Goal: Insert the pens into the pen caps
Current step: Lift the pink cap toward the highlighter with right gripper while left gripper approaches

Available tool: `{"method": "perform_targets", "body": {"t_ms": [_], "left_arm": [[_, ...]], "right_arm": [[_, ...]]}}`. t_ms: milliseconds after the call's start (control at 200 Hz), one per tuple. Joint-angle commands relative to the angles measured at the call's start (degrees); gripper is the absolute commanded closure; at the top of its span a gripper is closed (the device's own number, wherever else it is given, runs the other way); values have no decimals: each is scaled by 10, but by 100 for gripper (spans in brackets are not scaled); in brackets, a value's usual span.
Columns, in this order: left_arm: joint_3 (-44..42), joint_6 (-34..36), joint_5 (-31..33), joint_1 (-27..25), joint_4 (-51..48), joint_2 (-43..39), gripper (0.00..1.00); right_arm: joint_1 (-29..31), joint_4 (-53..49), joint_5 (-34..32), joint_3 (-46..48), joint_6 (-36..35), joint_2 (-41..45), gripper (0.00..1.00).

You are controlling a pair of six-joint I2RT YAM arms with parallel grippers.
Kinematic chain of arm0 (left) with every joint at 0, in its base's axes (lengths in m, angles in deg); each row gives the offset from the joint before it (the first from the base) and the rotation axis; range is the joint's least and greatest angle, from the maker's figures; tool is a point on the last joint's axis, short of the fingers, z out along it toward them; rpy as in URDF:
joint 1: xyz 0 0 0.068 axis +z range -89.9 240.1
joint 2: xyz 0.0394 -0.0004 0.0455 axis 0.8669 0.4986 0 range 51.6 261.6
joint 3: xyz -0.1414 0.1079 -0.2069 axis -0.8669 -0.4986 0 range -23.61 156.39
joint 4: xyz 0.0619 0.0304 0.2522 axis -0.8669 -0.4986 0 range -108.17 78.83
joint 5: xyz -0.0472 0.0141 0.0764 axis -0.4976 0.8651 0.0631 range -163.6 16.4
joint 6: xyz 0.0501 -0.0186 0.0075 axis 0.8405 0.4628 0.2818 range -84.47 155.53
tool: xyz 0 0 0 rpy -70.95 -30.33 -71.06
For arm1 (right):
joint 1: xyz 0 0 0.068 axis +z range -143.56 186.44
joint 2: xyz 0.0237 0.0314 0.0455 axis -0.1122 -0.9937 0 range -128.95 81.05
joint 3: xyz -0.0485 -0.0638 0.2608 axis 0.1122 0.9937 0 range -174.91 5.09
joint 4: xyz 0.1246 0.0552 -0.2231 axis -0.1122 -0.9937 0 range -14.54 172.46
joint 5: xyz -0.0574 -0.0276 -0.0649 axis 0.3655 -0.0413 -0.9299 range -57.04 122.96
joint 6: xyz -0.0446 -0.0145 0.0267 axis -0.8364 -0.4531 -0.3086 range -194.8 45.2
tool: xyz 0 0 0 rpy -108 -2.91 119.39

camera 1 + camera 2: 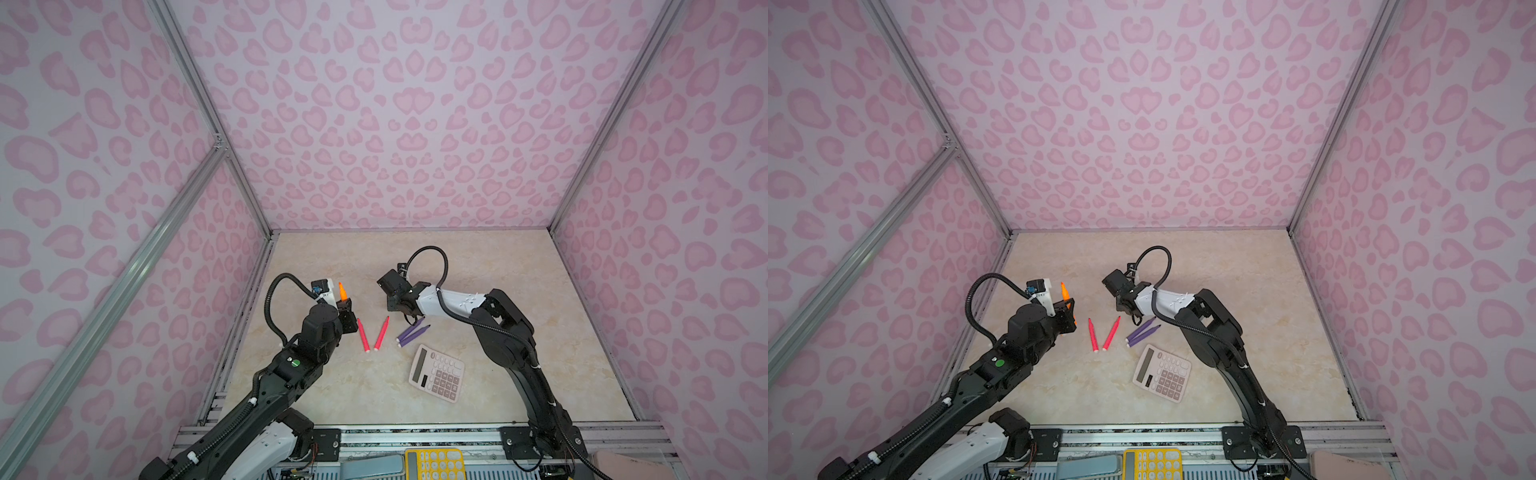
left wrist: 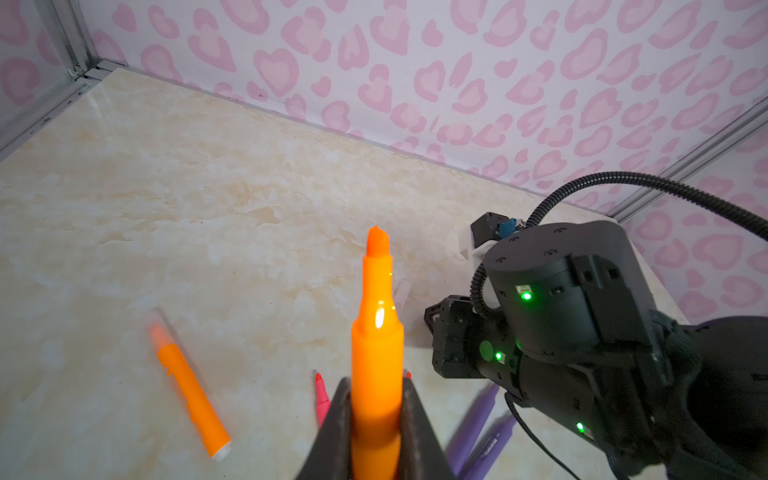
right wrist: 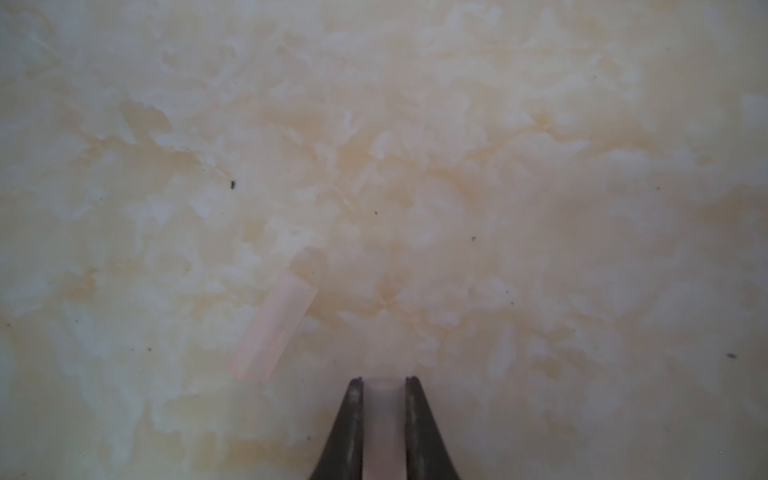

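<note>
My left gripper [image 2: 376, 382] is shut on an orange pen [image 2: 376, 332] and holds it tip up, clear of the table [image 1: 498, 291]; both top views show it [image 1: 343, 292] [image 1: 1065, 291]. My right gripper [image 3: 384, 379] points down at the table and is shut on a clear pen cap [image 3: 384, 415]. Another pen cap [image 3: 272, 328] lies loose beside it. A second orange pen [image 2: 189, 386] lies on the table, its tip inside a clear cap. Two pink-red pens [image 1: 363, 335] [image 1: 381, 333] and two purple pens [image 1: 411, 332] lie between the arms.
A pinkish calculator [image 1: 437, 372] lies in front of the purple pens. A yellow calculator [image 1: 434, 463] sits past the table's front rail. Pink-patterned walls [image 1: 395, 124] close in three sides. The right arm's wrist [image 2: 582, 332] hangs close to the held pen.
</note>
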Motion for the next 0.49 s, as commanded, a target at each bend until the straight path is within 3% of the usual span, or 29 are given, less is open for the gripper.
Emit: {"method": "perform_targets", "body": {"t_ms": [0,90,160,275,415,490], "left_arm": [[-2,12,-30,0,27,-9,97],[14,-69,-27,2,-15,-15,96],[31,-128,-60,2,-39,-21,96],[26,-117,-142,1,-13,-34,97],[-138,-104,-225,-34,126,-97,97],[-177,-116,-218,-46,109,-128,96]], "right_arm": [[-3,30,-1,31,9,31,90],[-9,39,-4,52,5,70,91],[-16,51,-5,77,6,111,92],[-30,100,33,153,4,182,98],[-43,195,47,265,-21,278,99],[-46,214,45,310,-26,320,100]]}}
